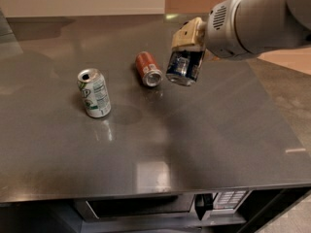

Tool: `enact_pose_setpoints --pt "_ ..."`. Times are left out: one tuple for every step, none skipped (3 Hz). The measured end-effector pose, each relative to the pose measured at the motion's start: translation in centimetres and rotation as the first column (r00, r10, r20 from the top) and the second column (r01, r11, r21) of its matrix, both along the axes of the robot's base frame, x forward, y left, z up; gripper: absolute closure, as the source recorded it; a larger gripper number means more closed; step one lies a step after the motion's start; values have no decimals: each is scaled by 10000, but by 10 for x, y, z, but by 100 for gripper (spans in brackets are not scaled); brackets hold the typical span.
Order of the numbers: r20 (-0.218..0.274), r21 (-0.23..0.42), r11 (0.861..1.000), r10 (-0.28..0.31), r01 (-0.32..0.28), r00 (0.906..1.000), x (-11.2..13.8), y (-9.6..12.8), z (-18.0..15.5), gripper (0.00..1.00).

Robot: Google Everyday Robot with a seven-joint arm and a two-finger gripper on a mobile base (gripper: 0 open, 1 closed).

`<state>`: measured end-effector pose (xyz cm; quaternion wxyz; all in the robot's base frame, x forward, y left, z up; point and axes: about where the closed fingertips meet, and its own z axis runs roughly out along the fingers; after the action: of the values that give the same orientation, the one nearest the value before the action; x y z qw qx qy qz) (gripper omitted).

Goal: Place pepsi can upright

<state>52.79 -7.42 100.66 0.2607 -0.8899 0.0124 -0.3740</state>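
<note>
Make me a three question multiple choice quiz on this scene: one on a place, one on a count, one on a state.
1. Where is the pepsi can? A) in a sink B) in the gripper, right of the red-orange can C) on a shelf
2. How many cans show? A) two B) three C) four
3. How is the red-orange can posed? A) upright B) on its side C) upside down
Answers: 1 B, the gripper, over the counter's back middle, is shut on it. 2 B, counting the upright white-and-green can. 3 B, its silver top faces sideways.
</note>
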Motion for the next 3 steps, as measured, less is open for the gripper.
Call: enact_pose_setpoints --pt "428 526 9962 678 -700 9968 1 1 -7 100" --pt "1128 440 9885 1391 -1448 9838 -1 1 -14 100" --pt "2020 -13 9824 1830 -1866 9621 -6 1 -24 100"
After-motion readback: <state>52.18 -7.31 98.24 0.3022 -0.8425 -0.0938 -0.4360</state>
